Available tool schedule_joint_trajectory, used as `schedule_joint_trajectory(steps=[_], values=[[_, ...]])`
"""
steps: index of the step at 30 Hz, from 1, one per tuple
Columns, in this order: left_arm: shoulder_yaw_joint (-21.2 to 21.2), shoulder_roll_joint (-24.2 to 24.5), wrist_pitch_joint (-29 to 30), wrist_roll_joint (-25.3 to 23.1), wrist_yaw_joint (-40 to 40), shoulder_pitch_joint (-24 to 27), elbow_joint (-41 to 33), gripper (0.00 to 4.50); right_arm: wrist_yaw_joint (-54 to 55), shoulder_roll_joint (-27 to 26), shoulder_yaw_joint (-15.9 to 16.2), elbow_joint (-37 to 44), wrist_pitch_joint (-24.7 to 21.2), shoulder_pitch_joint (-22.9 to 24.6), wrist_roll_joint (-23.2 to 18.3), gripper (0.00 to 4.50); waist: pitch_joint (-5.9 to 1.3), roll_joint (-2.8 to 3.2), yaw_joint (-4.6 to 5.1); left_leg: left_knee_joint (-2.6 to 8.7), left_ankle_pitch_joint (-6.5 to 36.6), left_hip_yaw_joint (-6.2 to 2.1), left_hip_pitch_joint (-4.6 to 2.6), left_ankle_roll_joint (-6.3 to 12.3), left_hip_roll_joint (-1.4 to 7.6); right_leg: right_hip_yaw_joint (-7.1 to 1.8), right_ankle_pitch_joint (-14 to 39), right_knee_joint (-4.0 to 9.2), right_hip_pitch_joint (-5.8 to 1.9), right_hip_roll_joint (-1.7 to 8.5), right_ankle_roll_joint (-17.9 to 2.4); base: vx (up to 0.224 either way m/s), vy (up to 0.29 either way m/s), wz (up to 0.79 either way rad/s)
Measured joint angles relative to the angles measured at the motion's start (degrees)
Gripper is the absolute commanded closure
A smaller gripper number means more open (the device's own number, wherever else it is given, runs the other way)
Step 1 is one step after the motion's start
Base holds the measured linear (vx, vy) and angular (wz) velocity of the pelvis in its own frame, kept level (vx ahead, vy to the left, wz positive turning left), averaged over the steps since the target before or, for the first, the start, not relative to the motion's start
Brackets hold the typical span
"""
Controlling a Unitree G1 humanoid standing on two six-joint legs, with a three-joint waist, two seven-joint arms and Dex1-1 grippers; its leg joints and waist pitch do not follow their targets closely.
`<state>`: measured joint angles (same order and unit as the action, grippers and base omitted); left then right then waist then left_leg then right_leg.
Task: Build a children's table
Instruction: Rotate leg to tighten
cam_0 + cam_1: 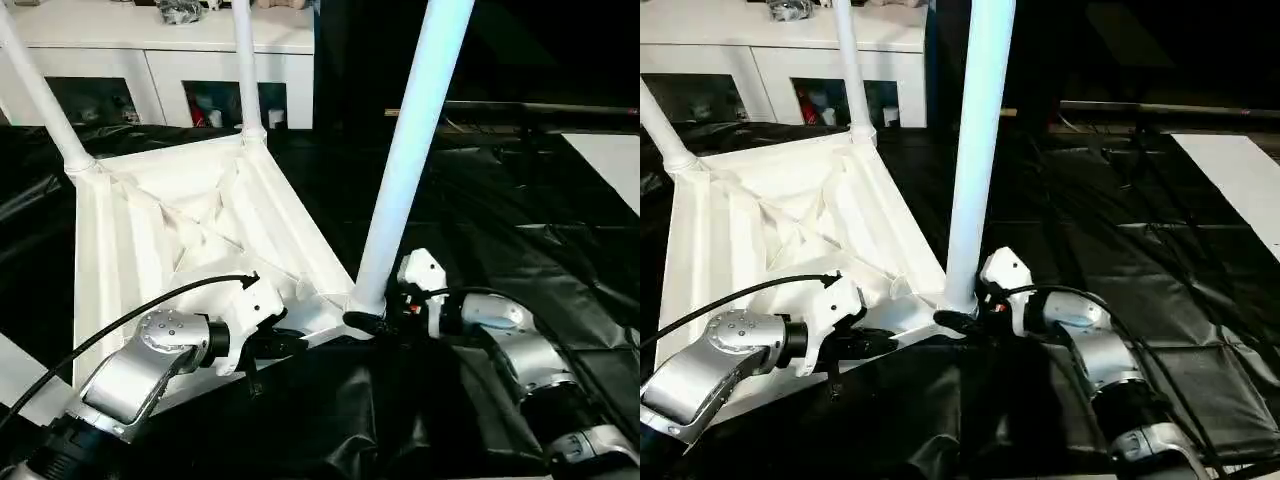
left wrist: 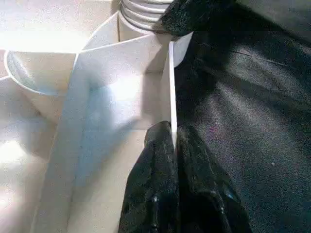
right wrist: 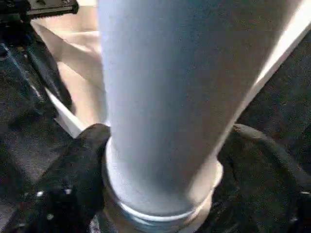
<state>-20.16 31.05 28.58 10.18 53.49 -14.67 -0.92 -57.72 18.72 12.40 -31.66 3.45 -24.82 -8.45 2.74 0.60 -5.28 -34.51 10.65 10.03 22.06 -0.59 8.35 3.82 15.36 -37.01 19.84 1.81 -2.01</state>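
Observation:
The white tabletop (image 1: 150, 230) lies upside down on black sheeting. Three white legs stand up from its corner sockets: one far left (image 1: 40, 95), one at the back (image 1: 246, 70) and a near one (image 1: 410, 150). My left gripper (image 1: 290, 343) is shut on the tabletop's thin raised rim (image 2: 171, 87) close to the near corner. At the foot of the near leg (image 3: 165, 97), just above its socket, my right gripper (image 1: 368, 318) has a black finger (image 3: 82, 170) pressed against each side.
A white cabinet (image 1: 200, 60) with glass doors stands behind the tabletop. Crinkled black sheeting (image 1: 500, 200) covers the floor around it. A white panel (image 1: 610, 160) lies at the far right. A black cable (image 1: 120, 320) loops over my left forearm.

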Motion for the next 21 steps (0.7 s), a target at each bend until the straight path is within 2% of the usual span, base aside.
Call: schedule_joint_trajectory(steps=[2, 5, 12, 16, 21], values=[[0.0, 0.0, 0.0, 0.0, 0.0, 0.0, 0.0, 4.50, -0.1, 0.0, 0.0, -0.3, 0.5, 0.0, 0.0, 1.08, 0.00, 0.00, 0.00, 0.00, 0.0, 0.00, 0.00, 0.00, 0.00, 0.00, 0.0, 0.00, 0.00, 0.00, 0.0, 0.000, 0.000, 0.00], [0.0, 0.0, 0.0, -0.1, 0.0, 0.0, 0.0, 4.50, -0.5, -0.3, 0.0, -0.7, 1.1, -0.1, 0.0, 1.17, 0.00, 0.00, 0.04, 0.00, 0.0, 0.00, -0.01, 0.00, 0.01, 0.00, 0.0, 0.00, 0.00, 0.00, 0.0, 0.000, 0.000, 0.00], [0.0, 0.0, -0.1, -0.3, 0.0, 0.0, 0.2, 4.50, -1.4, -0.6, -0.2, -1.9, 2.0, -0.2, -0.6, 1.76, 0.00, -0.01, 0.09, 0.01, 0.0, 0.00, -0.02, 0.00, 0.01, 0.00, 0.0, 0.00, 0.00, 0.00, -0.1, 0.000, 0.000, 0.00], [0.2, -0.5, -0.1, -0.3, 0.0, -0.4, 0.9, 4.50, -0.2, -1.5, -0.8, -2.5, 2.0, -0.1, -0.7, 1.78, 0.01, -0.01, 0.18, 0.02, 0.0, 0.01, -0.06, 0.00, 0.01, -0.01, -0.1, 0.00, 0.00, 0.00, -0.1, 0.000, 0.000, 0.00], [0.9, -3.5, 0.3, -1.6, -2.5, -2.3, 3.6, 4.50, 8.2, -5.4, -3.3, -4.7, 1.8, -0.1, -0.6, 1.79, 0.06, -0.09, 0.46, 0.06, 0.0, 0.01, -0.18, -0.01, 0.02, -0.01, -0.2, -0.01, 0.02, 0.00, -0.2, 0.000, 0.000, 0.00]])
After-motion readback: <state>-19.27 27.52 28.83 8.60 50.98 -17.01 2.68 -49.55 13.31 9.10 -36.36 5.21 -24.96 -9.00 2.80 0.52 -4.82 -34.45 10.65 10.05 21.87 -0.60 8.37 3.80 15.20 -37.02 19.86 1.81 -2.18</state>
